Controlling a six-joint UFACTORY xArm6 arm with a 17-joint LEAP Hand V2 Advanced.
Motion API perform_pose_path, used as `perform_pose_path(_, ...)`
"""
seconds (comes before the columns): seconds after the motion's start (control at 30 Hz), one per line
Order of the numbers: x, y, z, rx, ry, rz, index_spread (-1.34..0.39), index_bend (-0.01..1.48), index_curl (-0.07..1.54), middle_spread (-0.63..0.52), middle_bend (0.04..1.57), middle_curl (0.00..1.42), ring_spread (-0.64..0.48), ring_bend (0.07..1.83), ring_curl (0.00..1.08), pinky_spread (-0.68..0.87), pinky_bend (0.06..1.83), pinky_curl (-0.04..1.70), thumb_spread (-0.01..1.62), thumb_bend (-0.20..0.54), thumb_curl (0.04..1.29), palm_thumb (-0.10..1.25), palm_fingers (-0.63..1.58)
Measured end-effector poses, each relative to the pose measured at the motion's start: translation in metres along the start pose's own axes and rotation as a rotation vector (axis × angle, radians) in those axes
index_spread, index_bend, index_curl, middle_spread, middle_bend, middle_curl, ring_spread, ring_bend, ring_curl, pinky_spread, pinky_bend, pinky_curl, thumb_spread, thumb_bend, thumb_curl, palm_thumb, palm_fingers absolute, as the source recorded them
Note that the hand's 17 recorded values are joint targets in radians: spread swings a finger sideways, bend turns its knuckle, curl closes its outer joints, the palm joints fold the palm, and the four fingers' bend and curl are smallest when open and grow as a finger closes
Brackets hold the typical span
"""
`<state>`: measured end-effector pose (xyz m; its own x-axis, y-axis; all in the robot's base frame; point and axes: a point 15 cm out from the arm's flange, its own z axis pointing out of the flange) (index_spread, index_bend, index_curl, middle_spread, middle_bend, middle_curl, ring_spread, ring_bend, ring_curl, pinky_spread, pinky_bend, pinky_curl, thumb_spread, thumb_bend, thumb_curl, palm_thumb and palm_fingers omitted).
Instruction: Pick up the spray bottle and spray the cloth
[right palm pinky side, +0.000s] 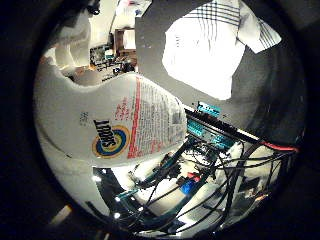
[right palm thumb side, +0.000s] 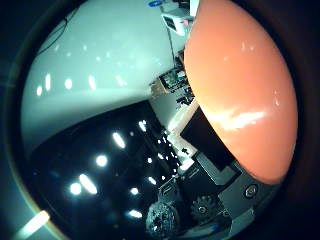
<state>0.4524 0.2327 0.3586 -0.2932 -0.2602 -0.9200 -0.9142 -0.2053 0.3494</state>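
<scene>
Right hand (right palm pinky side: 210, 132): black and white blocks with teal boards and geared parts at the edge of both palm views. Curled round the spray bottle (right palm pinky side: 115, 120), with finger segments crossing just below its body. Bottle pressed close against the palm, filling much of the little finger side view: smooth white plastic, rounded shoulders narrowing to a waisted neck, glossy printed label with red text and a yellow and blue ring on the side. In the thumb side view, a broad, smooth orange-pink dome (right palm thumb side: 240, 95) crowding one side, shiny with streaks of reflected light, too close to identify for certain. Beside it, a dark glossy curved surface dotted with lamp reflections, and a pale wall beyond.

Further out, cloth (right palm pinky side: 215, 45) lying flat on the grey tabletop (right palm pinky side: 155, 45): white fabric, crumpled at one corner, dark stripes crossing near that edge. Well apart from the bottle, with bare tabletop between them. Clutter of boxes and equipment (right palm pinky side: 112, 52) past the far edge of the tabletop.
</scene>
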Motion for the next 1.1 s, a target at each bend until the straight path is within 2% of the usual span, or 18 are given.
perform_pose_path(0.13,0.017,-0.012,-0.01,0.011,-0.012,0.029,-0.26,1.16,0.65,-0.18,1.33,0.7,-0.2,1.45,0.57,-0.3,1.29,0.63,0.98,-0.007,1.1,1.02,1.23)
perform_pose_path(0.27,-0.005,-0.001,-0.021,0.038,-0.001,-0.035,-0.26,1.16,0.65,-0.18,1.33,0.7,-0.2,1.45,0.57,-0.3,1.29,0.63,0.99,-0.007,1.1,1.01,1.23)
perform_pose_path(0.5,-0.082,0.073,-0.048,0.067,0.002,-0.211,-0.26,1.16,0.65,-0.18,1.33,0.7,-0.2,1.45,0.57,-0.3,1.29,0.64,1.0,-0.007,1.11,1.02,1.23)
perform_pose_path(0.63,-0.133,0.121,-0.059,0.063,-0.078,-0.31,-0.26,1.16,0.65,-0.18,1.33,0.7,-0.2,1.45,0.57,-0.3,1.29,0.64,1.0,-0.007,1.11,1.02,1.23)
perform_pose_path(0.7,-0.138,0.127,-0.064,0.067,-0.09,-0.317,-0.26,1.16,0.65,-0.18,1.33,0.7,-0.2,1.45,0.57,-0.3,1.29,0.64,1.0,-0.007,1.11,1.02,1.23)
perform_pose_path(0.87,-0.113,0.096,-0.063,0.055,-0.101,-0.244,-0.26,1.16,0.65,-0.18,1.33,0.69,-0.2,1.45,0.57,-0.3,1.29,0.63,0.99,-0.007,1.11,1.02,1.23)
perform_pose_path(1.1,-0.016,0.01,-0.061,0.11,-0.016,-0.086,-0.26,1.16,0.65,-0.18,1.33,0.69,-0.2,1.45,0.57,-0.3,1.29,0.63,1.0,-0.007,1.11,1.02,1.23)
